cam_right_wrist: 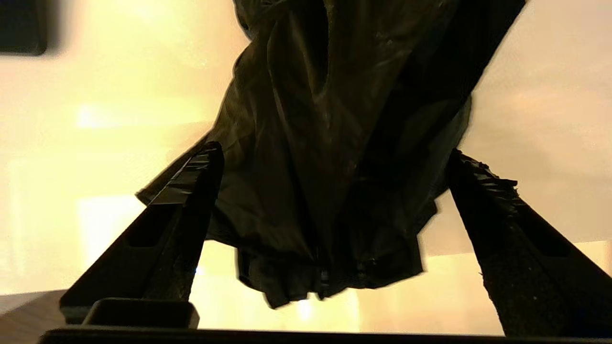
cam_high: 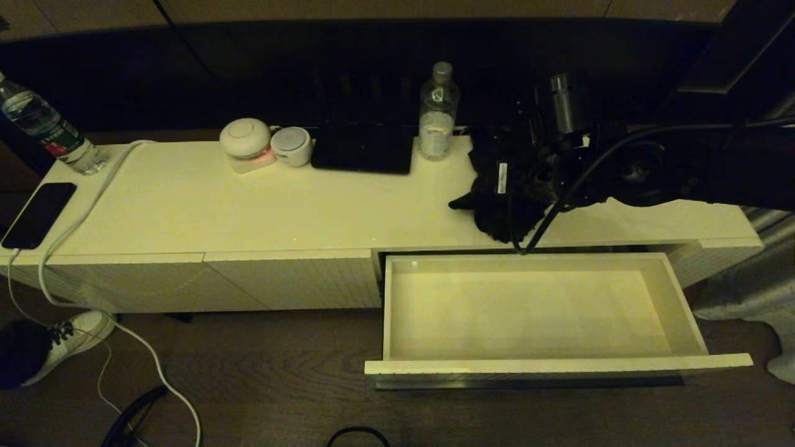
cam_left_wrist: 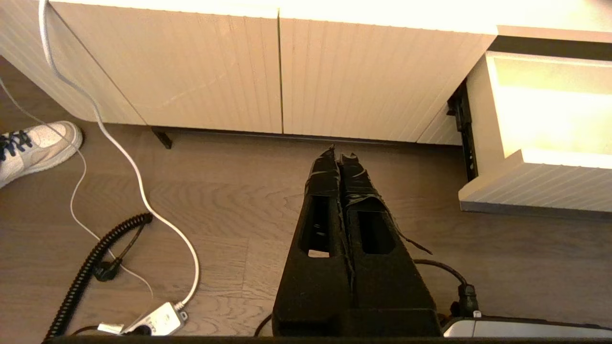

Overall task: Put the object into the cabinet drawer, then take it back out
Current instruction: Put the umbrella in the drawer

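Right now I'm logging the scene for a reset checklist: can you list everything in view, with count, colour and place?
umbrella: 1, black, on the cabinet top's right part, behind the open drawer
cabinet drawer: 1, cream-white, pulled open, nothing inside
cabinet: 1, cream, ribbed fronts
water bottles: 2, clear, one at top's far left, one at back centre
round devices: 2, white, back of top
flat box: 1, black, back centre
phone: 1, black, left edge, on a white cable
sneaker: 1, white, on floor at left
right gripper: open, fingers either side of the umbrella
left gripper: shut, over the floor before the cabinet
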